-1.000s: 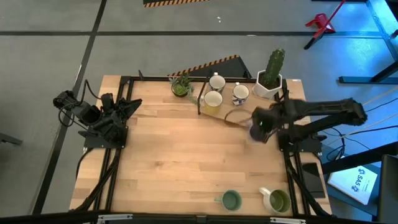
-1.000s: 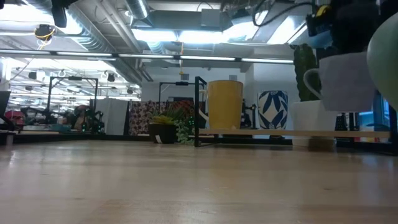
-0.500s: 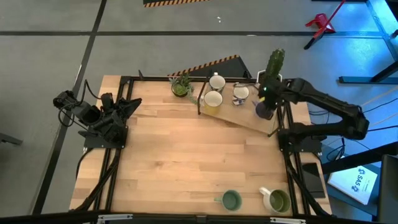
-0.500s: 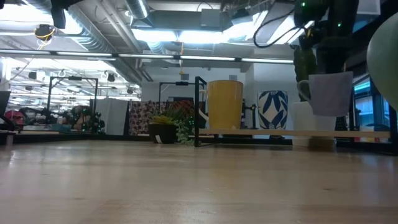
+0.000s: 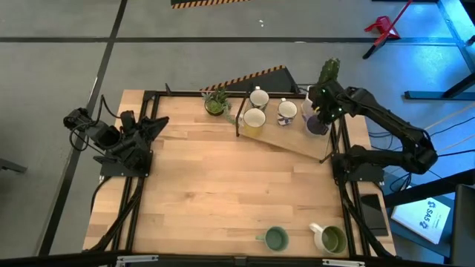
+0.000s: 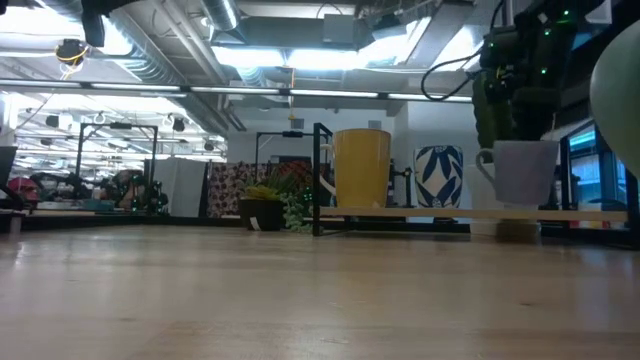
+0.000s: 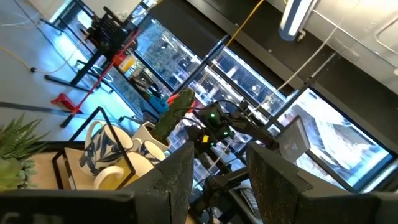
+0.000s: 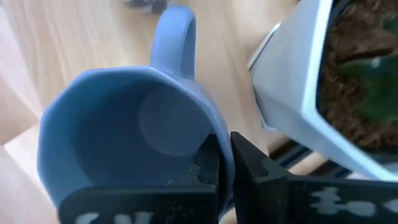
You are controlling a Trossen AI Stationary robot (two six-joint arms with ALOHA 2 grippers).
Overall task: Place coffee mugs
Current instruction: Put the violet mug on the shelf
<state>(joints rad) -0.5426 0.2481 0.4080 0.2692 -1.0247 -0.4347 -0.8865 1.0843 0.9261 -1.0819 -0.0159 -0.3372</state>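
Observation:
A lavender mug hangs at the right end of the raised wooden board, right beside the white cactus pot. My right gripper is shut on it from above. In the low view the mug stands upright, its base at about the board's top; whether it touches I cannot tell. Three light mugs stand on the board. Two green mugs stand near the front edge. My left gripper waits open at the table's left edge. My right gripper pinches the lavender mug's rim, one finger inside the cup and one outside, about a quarter turn round the rim from the handle. The fingers come steeply from above. The mug stays upright below them, mouth up.
A small green plant stands at the board's left end beside a black frame. The tall cactus rises close behind the held mug. The wide wooden tabletop lies between the board and the green mugs.
My right gripper has swung with the lavender mug toward the table's far right corner, up to the cactus pot, turning as it went. Its height hardly changed, and the mug now stands level with the other mugs on the board. The fingers stayed shut.

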